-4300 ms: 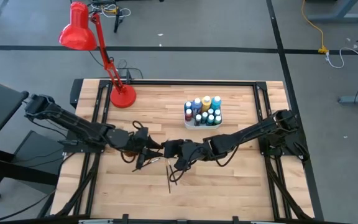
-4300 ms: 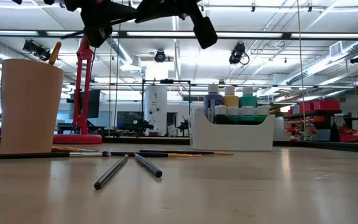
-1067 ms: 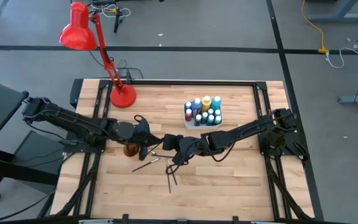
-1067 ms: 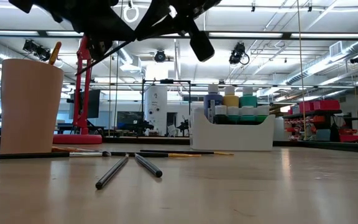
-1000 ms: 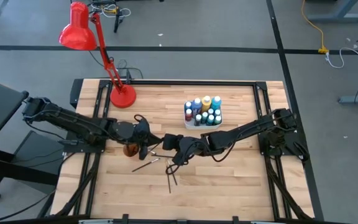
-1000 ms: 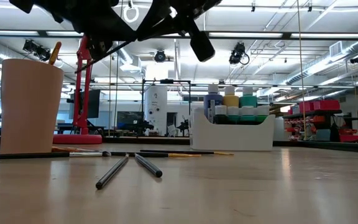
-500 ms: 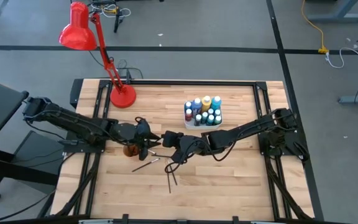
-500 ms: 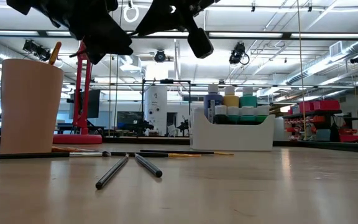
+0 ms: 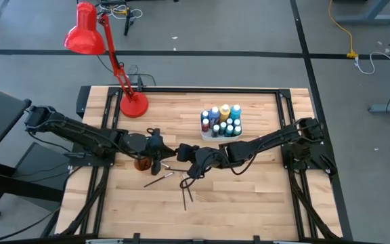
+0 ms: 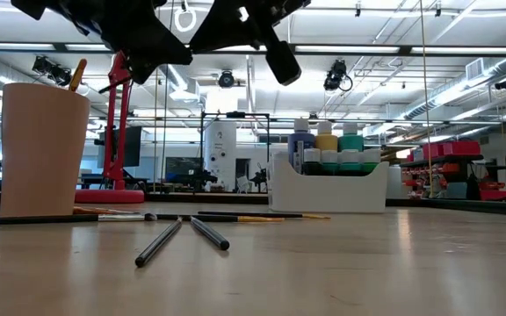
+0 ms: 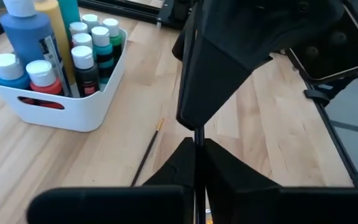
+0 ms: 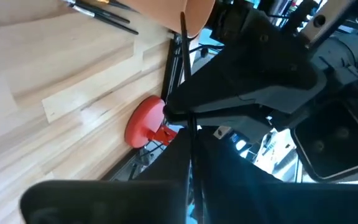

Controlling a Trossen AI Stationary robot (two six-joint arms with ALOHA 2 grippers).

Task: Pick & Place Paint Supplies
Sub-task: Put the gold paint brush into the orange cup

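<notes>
Handing off a thin dark-handled paintbrush [image 12: 190, 134] mid-air, centre-left of the high frame above the orange cup [image 9: 141, 163]. Both the left gripper [image 11: 196, 148] and right gripper [image 12: 188, 158] are pinched closed on its shaft. It's probably light, stiff and slick, so grip mid-handle, away from the bristles. More paintbrushes [image 9: 187, 192] lie loose lower centre; the paint bottles [image 9: 223, 120] sit in the white tray [image 11: 61, 117].

Two black jointed arms — angular matte housings, looping dark cables, slim black links.
</notes>
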